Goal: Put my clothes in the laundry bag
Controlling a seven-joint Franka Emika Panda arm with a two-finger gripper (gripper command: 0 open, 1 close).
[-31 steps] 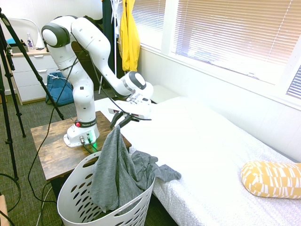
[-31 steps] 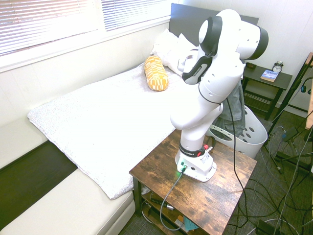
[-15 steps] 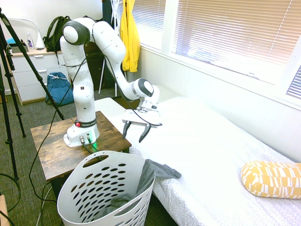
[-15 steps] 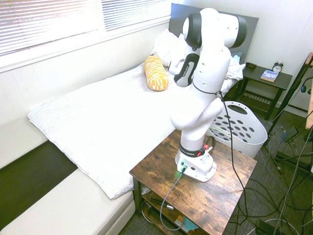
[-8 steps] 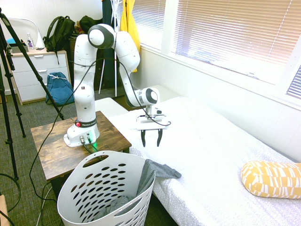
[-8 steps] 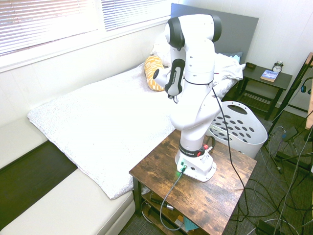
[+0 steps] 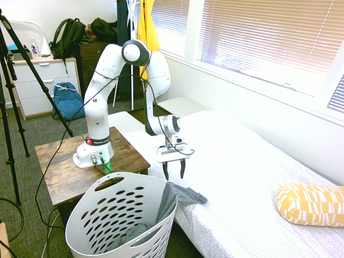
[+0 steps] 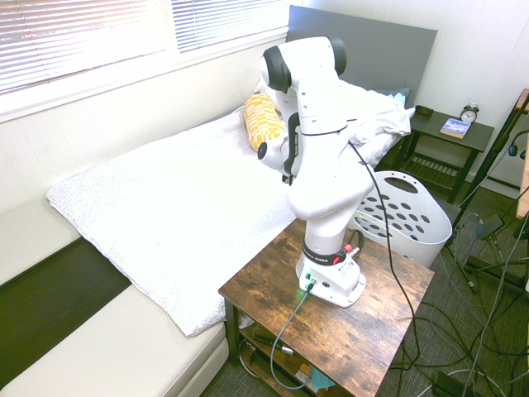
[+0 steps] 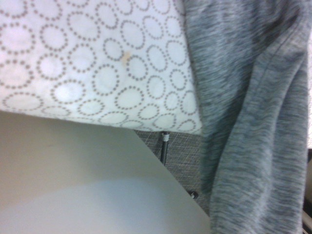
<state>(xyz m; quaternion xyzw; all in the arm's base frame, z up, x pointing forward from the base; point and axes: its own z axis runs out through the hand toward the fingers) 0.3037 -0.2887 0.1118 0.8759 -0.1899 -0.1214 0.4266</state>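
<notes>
Grey knit clothes (image 7: 180, 194) drape over the perforated white plastic laundry basket (image 7: 102, 215) rim; tool (image 7: 174, 175) spread, empty.

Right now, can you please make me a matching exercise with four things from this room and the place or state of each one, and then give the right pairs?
Things:
1. grey shirt
2. gripper
3. laundry basket
4. yellow pillow

Places or states:
A. open, above the bed's edge
B. lying on the white bed cover
C. on the floor beside the wooden table
D. hanging over the basket rim, one part resting on the bed

Pairs: 1-D, 2-A, 3-C, 4-B
</notes>
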